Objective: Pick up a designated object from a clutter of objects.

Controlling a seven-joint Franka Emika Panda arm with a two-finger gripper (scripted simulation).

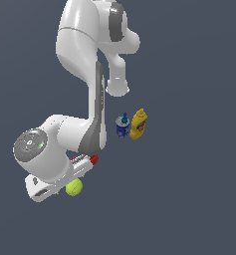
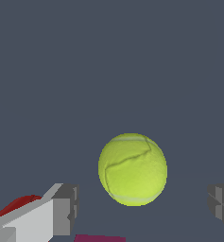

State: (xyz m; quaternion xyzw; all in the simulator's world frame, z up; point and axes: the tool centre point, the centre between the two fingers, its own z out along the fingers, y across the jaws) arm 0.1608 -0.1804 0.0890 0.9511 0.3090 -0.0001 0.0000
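The yellow-green tennis ball (image 2: 132, 169) with a pale seam lies on the dark floor between my two fingers. My gripper (image 2: 142, 209) is open, with one grey fingertip (image 2: 65, 210) on one side of the ball and the other fingertip (image 2: 221, 204) well apart on the other side; neither touches it. In the exterior view the ball (image 1: 74, 188) peeks out beside my white hand (image 1: 46, 188) at the lower left. The fingers are hidden there.
A red cup (image 2: 16, 205) and a pink flat block (image 2: 99, 237) lie close behind the fingers. A blue-white can (image 1: 122, 125) and a yellow mustard bottle (image 1: 138, 124) stand together toward the exterior view's right of the arm. The green cup is out of view.
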